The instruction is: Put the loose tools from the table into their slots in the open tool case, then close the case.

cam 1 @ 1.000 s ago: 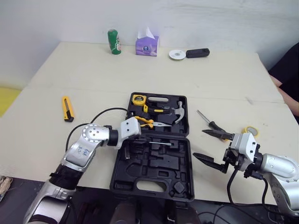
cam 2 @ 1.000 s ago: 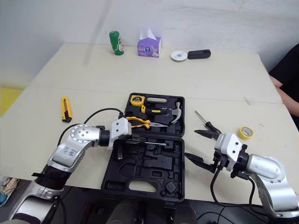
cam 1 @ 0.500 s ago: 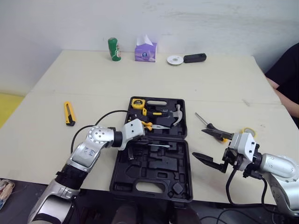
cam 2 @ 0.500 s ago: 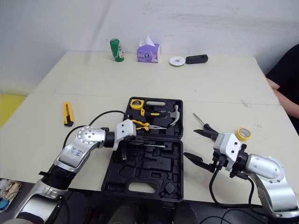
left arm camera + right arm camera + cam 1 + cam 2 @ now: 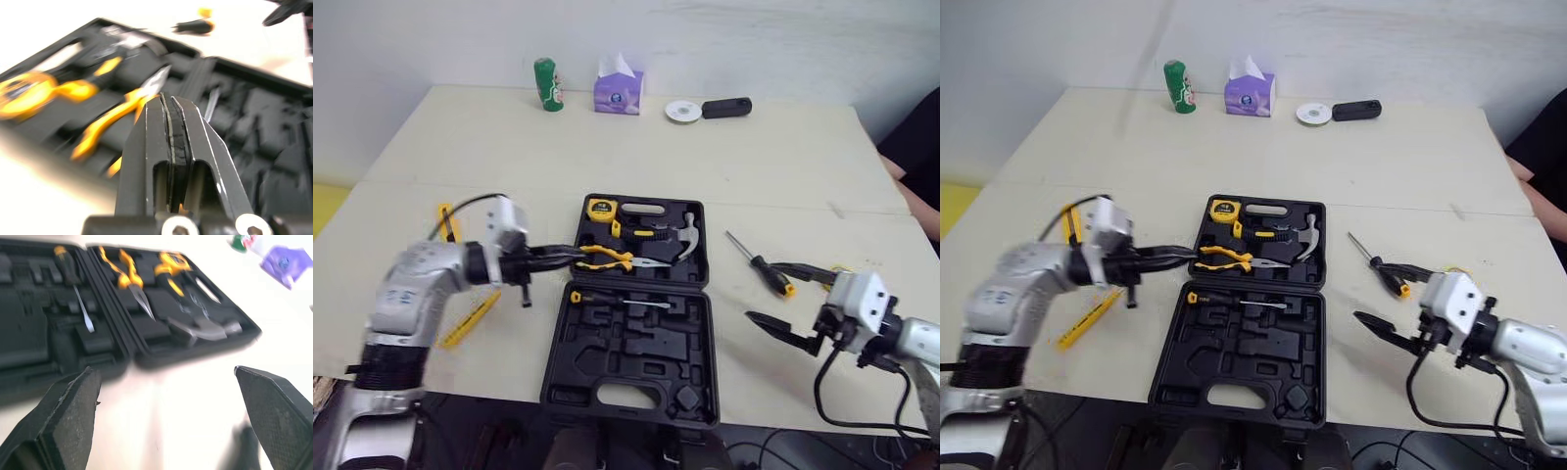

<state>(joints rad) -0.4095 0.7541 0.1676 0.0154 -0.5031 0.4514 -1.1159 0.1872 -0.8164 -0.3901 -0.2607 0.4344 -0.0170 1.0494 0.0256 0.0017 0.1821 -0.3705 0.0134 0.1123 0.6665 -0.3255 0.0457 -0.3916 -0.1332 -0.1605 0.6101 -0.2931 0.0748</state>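
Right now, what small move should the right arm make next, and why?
Probably lower the right gripper onto the screwdriver. Its fingers are open and empty, and the screwdriver lies loose on the table right beside them, outside the case.

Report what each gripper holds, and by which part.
Nothing is held. The left gripper is shut with nothing between its fingers, and the right gripper is open and empty.

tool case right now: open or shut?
Open. The black plastic tool case lies spread flat, both halves facing up; yellow-handled pliers and a steel claw hammer show in the far half.
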